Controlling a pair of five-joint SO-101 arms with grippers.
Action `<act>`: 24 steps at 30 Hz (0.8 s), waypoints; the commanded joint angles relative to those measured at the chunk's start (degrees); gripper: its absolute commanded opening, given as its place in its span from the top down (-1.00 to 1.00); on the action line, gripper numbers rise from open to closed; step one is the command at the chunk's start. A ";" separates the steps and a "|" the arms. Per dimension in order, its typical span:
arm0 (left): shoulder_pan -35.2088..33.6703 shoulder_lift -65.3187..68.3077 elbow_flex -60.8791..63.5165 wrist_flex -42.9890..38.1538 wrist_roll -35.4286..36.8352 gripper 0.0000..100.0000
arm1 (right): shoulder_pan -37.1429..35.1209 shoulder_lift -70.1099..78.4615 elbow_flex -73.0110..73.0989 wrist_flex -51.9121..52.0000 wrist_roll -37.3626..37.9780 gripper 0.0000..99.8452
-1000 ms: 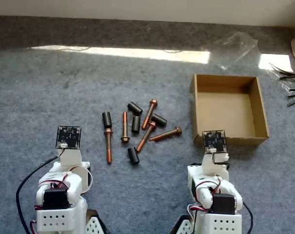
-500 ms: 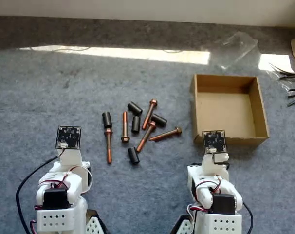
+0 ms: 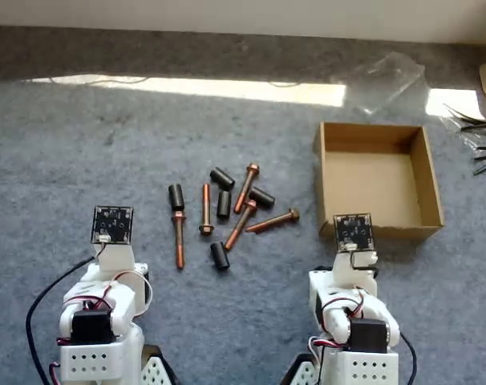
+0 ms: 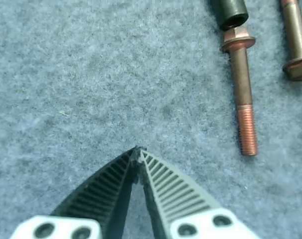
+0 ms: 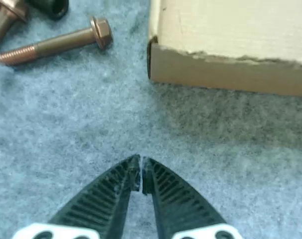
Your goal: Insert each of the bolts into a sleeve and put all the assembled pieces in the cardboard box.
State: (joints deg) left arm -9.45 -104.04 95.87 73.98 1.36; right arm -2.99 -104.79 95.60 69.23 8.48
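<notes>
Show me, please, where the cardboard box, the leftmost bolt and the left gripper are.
cardboard box point(image 3: 375, 180), high view, on its bare floor.
leftmost bolt point(image 3: 179, 241), high view, on the middle of its shaft.
left gripper point(image 4: 138, 150), left wrist view, between its closed fingertips.

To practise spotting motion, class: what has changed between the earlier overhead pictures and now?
Nothing visibly changed. The bolts, sleeves and cardboard box lie where they were; the left arm and right arm keep still, jaws shut and empty.
</notes>
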 commanded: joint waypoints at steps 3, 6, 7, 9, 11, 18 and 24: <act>-0.57 -0.31 1.27 -7.30 -0.35 0.98 | 0.66 -0.40 6.11 -6.46 1.93 0.99; -0.57 -0.31 1.27 -9.05 -8.62 0.98 | 0.66 -0.40 6.02 -6.81 11.87 0.99; -0.66 -0.31 1.19 -9.41 -12.57 0.98 | 0.66 -0.40 6.02 -6.64 14.95 0.99; -0.75 -0.31 0.75 -9.32 -18.29 0.98 | 0.75 -0.40 5.93 -6.55 18.29 0.99; -0.75 -0.31 0.40 -9.41 -20.75 0.98 | 1.98 -0.40 5.85 -6.55 18.81 0.99; -0.48 -0.13 -6.46 -8.44 -21.19 0.98 | 5.32 -0.22 -2.42 -0.75 24.62 0.99; -0.22 -0.04 -12.44 -5.27 -22.42 0.98 | 5.41 -0.22 -12.88 5.23 25.76 0.99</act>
State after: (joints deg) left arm -9.45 -104.04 89.45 66.33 -19.56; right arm 1.67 -104.97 88.84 72.66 33.36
